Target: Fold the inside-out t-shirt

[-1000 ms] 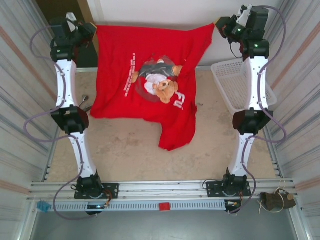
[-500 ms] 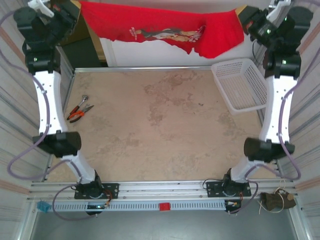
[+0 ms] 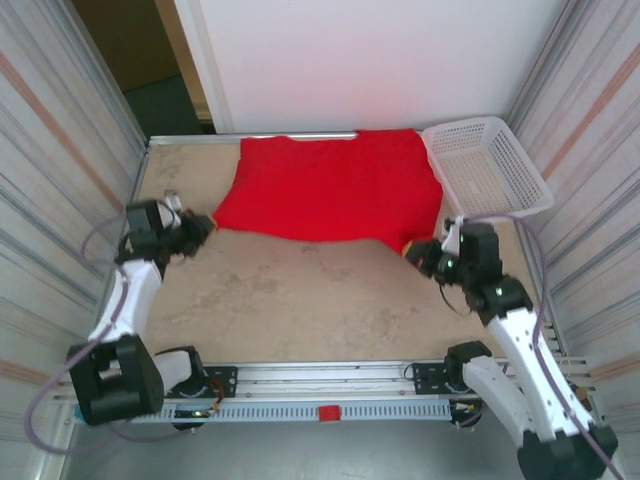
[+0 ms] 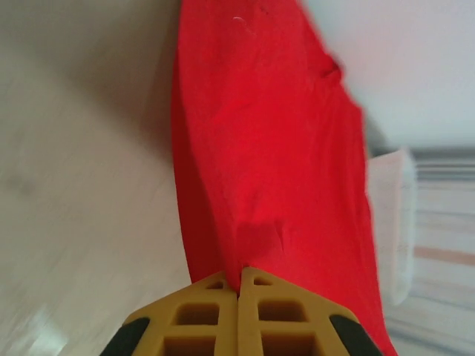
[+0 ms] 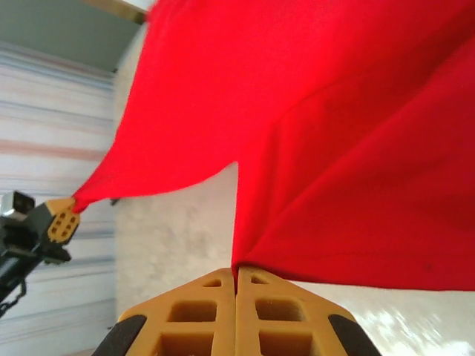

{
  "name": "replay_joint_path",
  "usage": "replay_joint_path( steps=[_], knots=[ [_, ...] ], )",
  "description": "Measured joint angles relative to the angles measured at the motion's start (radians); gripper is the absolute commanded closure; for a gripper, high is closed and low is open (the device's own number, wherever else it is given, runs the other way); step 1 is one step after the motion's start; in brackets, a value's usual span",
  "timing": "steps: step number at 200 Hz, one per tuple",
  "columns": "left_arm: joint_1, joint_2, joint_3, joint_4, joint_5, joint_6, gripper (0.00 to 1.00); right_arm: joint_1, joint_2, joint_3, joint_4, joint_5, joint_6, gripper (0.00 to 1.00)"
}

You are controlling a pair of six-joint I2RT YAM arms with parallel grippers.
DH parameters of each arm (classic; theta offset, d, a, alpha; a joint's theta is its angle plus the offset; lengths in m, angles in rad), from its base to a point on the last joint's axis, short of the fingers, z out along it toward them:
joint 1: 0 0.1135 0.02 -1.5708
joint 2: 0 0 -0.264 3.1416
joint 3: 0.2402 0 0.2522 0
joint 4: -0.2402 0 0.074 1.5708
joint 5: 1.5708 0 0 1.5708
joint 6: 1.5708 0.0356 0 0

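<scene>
Surroundings: corrugated metal walls [image 3: 60, 140] left and right, a flat white panel [image 3: 370, 60] at the far end, and a slotted aluminium rail [image 3: 330, 378] along the near edge. A basket [image 3: 487, 165] sits at far right. It's white plastic mesh, rectangular, with a flared rim. It crowds the shirt's far-right corner: the cloth edge runs right up to the basket's left rim, and I can't tell if they touch.

The surface [image 3: 300, 300] is beige, mottled and matte, and its near half is bare.

The shirt [image 3: 330, 190] is soft red cloth spread over the far half of the surface, with its far edge along the far border. A plain red face is up, with shallow wrinkles. The outline is roughly a trapezoid, and the near hem sags in a curve between the two hands.

Both hands have yellow ribbed fingers with black bases.
- The left hand [image 3: 205, 226] is well above the surface at mid-left and clenched on the shirt's near-left corner. Its wrist view shows the fingers pressed together with cloth bunched to a point at the tips.
- The right hand [image 3: 418, 252] is well above the surface at mid-right, just near of the basket, and clenched on the near-right corner. In its wrist view, cloth fans out from the tips in two folds, lifted off the surface there. The hem is drawn to a sharp point at the left hand across the way.
</scene>
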Motion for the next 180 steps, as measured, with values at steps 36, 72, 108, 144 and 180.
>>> replay_joint_path(
  steps=[36, 72, 108, 144, 180],
  knots=[
    [0.000, -0.226, -0.224, -0.109, -0.060, 0.024, 1.00, 0.063, -0.150, -0.143, -0.126, 0.109, 0.051, 1.00],
    [0.000, -0.301, -0.273, -0.178, -0.105, 0.031, 1.00, 0.071, -0.181, -0.153, -0.207, 0.164, 0.071, 1.00],
    [0.000, -0.261, -0.270, -0.193, -0.124, 0.038, 1.00, 0.071, -0.161, -0.153, -0.217, 0.175, 0.071, 1.00],
    [0.000, -0.249, -0.256, -0.212, -0.159, 0.041, 1.00, 0.071, -0.105, -0.138, -0.212, 0.179, 0.067, 1.00],
    [0.000, -0.190, -0.201, -0.210, -0.195, 0.043, 1.00, 0.071, 0.028, -0.057, -0.174, 0.179, 0.019, 1.00]
  ],
)
